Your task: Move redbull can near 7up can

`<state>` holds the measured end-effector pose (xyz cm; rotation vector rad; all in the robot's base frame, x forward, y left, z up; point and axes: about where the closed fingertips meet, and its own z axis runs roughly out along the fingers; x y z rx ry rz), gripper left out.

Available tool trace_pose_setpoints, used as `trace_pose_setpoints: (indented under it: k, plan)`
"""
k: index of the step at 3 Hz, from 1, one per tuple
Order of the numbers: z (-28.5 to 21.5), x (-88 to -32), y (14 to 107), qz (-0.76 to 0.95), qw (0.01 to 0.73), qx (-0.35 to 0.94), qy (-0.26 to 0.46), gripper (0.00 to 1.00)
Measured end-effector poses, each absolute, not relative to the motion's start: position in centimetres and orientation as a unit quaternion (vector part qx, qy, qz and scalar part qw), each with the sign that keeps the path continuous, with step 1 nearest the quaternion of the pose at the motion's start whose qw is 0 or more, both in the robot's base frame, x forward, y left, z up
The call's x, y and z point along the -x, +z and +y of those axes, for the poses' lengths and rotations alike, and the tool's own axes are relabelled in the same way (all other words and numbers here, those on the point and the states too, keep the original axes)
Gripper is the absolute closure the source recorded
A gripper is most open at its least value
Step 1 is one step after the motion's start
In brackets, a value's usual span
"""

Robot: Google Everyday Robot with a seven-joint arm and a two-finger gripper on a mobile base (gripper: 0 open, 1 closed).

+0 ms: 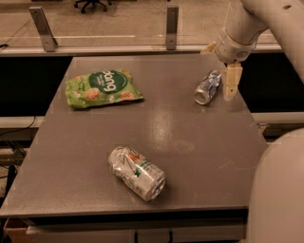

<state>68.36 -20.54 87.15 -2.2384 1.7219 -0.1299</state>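
Camera view: one tool (231,84) beside redbull (207,87)

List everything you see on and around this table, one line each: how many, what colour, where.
redbull can: one, silver and blue, on its side, table's back right
7up can: one, silver-white with green and red marks, on its side, front middle
snack bag: one, green, flat, back left
table: one, grey, centre of view
metal posts: two, grey, behind the table's far edge
office chair base: one, dark, top edge of view
robot arm: one, white, top right
end effector: one, pale yellow, just right of the redbull can
robot body: one, white, lower right corner
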Motion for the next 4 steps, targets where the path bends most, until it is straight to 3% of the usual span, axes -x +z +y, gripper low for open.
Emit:
trace_pose_setpoints:
  k: [1, 2, 4]
  plan:
    - [-20.6, -69.3, 85.1, 0.6, 0.138, 0.787, -0.035, 0.0]
    - [-20.2, -69.8, 83.9, 0.595, 0.126, 0.793, -0.027, 0.17]
    - [-19.9, -70.3, 83.5, 0.591, 0.116, 0.798, -0.027, 0.65]
